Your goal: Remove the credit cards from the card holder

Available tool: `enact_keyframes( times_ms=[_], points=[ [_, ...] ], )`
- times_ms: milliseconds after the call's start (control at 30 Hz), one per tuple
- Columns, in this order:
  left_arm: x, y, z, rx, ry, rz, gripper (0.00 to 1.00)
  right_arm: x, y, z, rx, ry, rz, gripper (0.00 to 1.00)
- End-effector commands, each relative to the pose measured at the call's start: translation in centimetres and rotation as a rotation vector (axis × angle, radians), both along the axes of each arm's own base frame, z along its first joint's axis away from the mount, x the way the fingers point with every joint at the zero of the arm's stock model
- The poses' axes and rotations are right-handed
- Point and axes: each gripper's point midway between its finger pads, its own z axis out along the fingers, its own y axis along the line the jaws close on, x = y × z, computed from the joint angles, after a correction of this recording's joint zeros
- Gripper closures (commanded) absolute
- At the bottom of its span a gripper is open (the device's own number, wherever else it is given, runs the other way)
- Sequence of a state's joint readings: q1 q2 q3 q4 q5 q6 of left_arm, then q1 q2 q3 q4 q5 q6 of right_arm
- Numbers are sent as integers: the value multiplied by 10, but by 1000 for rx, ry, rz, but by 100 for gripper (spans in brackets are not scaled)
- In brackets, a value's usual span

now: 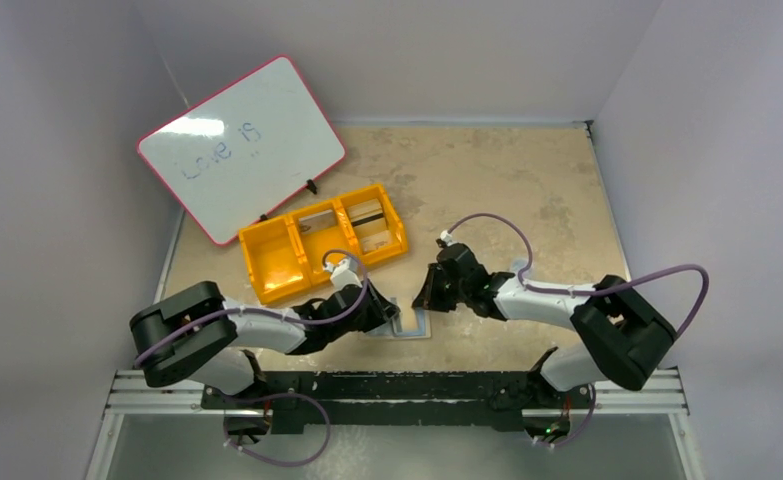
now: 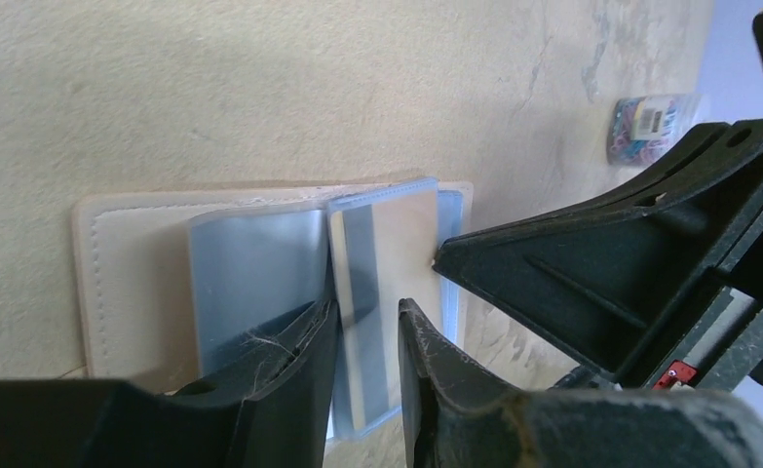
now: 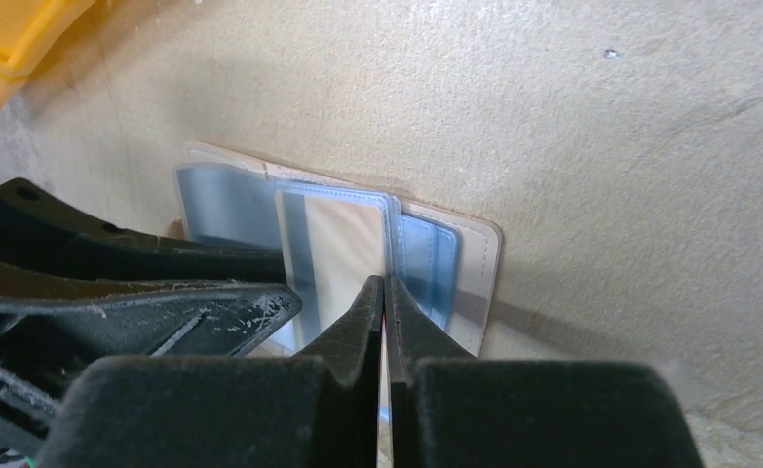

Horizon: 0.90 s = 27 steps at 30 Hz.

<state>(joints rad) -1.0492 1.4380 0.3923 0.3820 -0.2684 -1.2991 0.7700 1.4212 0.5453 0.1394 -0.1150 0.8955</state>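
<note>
The card holder (image 1: 414, 330) lies open and flat on the table between my two grippers, tan at the rim (image 2: 114, 283) with light-blue panels (image 3: 426, 258). A tan credit card (image 2: 397, 244) with a grey stripe rests on its middle fold (image 3: 343, 244). My left gripper (image 2: 367, 336) is open, its fingers either side of the card's near end. My right gripper (image 3: 385, 283) is shut with its tips against the card's right edge. I cannot tell if the edge is pinched. In the top view the left gripper (image 1: 385, 318) and right gripper (image 1: 427, 297) nearly meet over the holder.
A yellow three-compartment bin (image 1: 287, 255) stands just behind the left arm, its corner also in the right wrist view (image 3: 7, 39). A pink-rimmed whiteboard (image 1: 242, 145) leans at the back left. A small clear packet of coloured items (image 2: 650, 122) lies farther off on the table.
</note>
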Motion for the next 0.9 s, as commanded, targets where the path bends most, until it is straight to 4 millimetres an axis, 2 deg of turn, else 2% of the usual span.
enact_keyframes(
  times_ms=[0, 33, 100, 200, 233, 367, 467, 500, 733, 867],
  points=[
    [-5, 10, -7, -117, 39, 60, 69, -26, 0, -17, 5, 48, 113, 100],
    [-5, 11, -8, -124, 39, 65, 68, -26, 1, -14, 18, 42, 122, 100],
    [-5, 11, -11, -118, 46, 66, 68, -27, 2, -9, 37, 37, 122, 93],
    [-6, 9, -15, -105, 54, 54, 68, -27, -2, -7, 30, 39, 100, 71],
    [-6, 9, -16, -102, 55, 54, 69, -27, -3, -8, 22, 42, 89, 69],
    [-6, 12, -21, -80, 61, 64, 73, -27, -11, -21, -29, 71, 63, 75],
    [-6, 13, -22, -72, 63, 65, 75, -27, -5, -25, -20, 77, 111, 90],
    [-6, 13, -22, -68, 63, 65, 75, -27, -4, -27, -24, 82, 113, 100],
    [-5, 23, -28, -1, 72, 90, 70, -22, -12, -32, -64, 87, 54, 100],
    [-4, 23, -24, -25, 60, 97, 85, -24, -12, -40, -81, 112, 56, 100]
  ],
)
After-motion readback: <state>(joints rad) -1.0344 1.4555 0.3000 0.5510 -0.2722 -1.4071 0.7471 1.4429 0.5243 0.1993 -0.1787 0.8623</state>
